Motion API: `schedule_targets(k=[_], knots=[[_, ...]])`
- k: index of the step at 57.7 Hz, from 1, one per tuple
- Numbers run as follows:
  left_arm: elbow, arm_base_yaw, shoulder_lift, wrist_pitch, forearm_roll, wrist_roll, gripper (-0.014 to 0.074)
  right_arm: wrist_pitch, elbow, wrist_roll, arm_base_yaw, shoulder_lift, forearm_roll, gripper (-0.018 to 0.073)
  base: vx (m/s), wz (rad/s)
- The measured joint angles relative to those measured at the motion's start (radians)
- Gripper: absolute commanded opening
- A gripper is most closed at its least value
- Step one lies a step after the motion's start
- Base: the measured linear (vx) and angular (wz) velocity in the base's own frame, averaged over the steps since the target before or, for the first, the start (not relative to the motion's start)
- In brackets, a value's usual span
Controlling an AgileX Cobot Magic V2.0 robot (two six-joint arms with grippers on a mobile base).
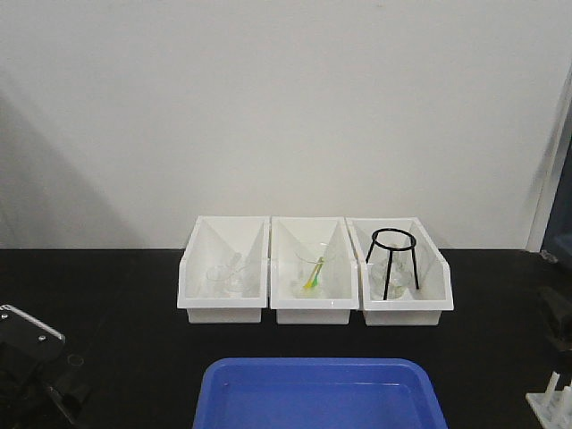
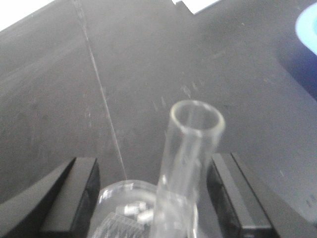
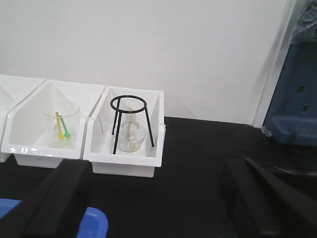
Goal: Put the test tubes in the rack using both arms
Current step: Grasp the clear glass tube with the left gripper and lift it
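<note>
The test tube (image 2: 190, 148) is thin clear glass: light, stiff, slick and easily cracked. I judge it wants a gentle squeeze on the straight wall a little below the open rim, not on the lip itself. In the left wrist view its long axis runs from 6 o'clock up toward 12. It leans slightly to 1 o'clock, with the open mouth facing the camera. Its lower end disappears at a round clear glass vessel (image 2: 124, 206) at the bottom edge; whether it stands inside that vessel I cannot tell.

The tube sits between the fingers of the left pincer (image 2: 151, 168), close against the one at 3 o'clock and well apart from the one at 9 o'clock. The pincer is therefore spread, not clamped on the glass. Below it lies the dark table (image 2: 49, 99).

The right pincer (image 3: 156, 168) is also spread, with nothing between its fingers. It looks toward the three white bins (image 1: 313, 313).

In the front view the rack (image 1: 552, 400) stands at about 4 o'clock, near the right edge. The blue tray (image 1: 313, 363) at 6 o'clock lies between it and the left arm at 8 o'clock. The tube has to cross to the rack and go in closed end down.
</note>
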Motion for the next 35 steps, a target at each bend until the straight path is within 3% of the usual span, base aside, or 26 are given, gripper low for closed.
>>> schedule_targets(k=[19,35], knots=[[0.000,0.000,0.027,-0.065,0.000,-0.002,0.0464,0.000,0.000,0.000,0.000,0.000,0.000,0.0573,0.00,0.00],[0.000,0.000,0.029,-0.118,0.000,-0.024,0.0198,0.000,0.000,0.000,0.000,0.000,0.000,0.0573,0.00,0.00]])
